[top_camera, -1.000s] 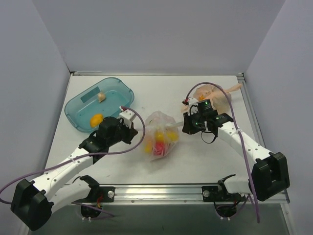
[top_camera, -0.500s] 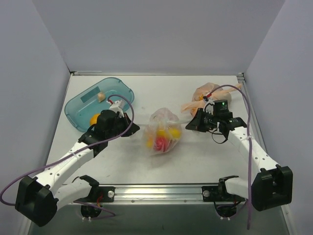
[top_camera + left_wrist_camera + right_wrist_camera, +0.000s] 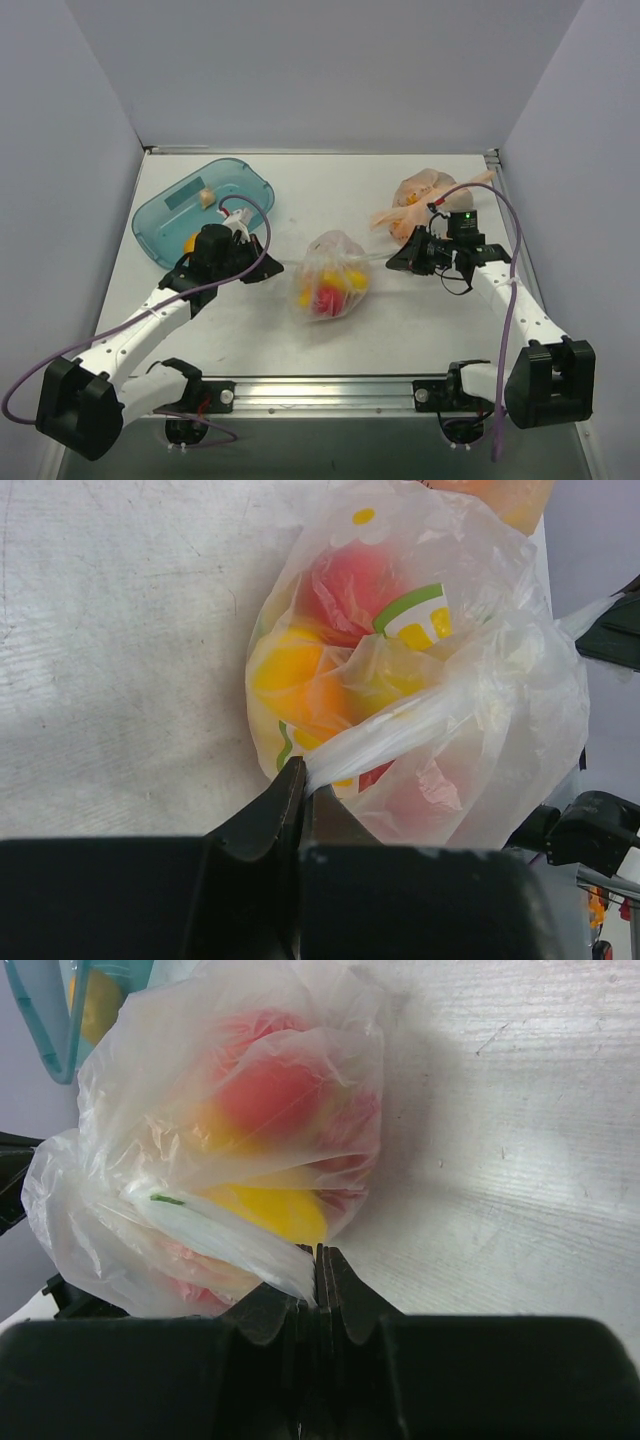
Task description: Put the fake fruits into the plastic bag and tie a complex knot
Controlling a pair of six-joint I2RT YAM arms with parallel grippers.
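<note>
Two grippers share one job. The left gripper point(image 3: 300, 780) has its jaws pressed flat on a stretched clear tail of the plastic bag point(image 3: 328, 275), and the right gripper point(image 3: 318, 1258) pinches the opposite tail the same way. Each tail runs taut from its jaws in to the knot point(image 3: 345, 262) on top of the bag, though the film is too crumpled to show how far it is cinched. The bag lies mid-table between the arms, with the fake fruits point(image 3: 345, 585) inside: red, yellow and orange. One yellow fruit point(image 3: 190, 241) sits in the teal tray point(image 3: 170, 215) at far left, and the peach-orange bag point(image 3: 420, 190) lies apart at far right. The step in hand looks like drawing the knot tight. The next move probably calls for an even pull outward, left and right, gentle enough not to tear the thin film.
</note>
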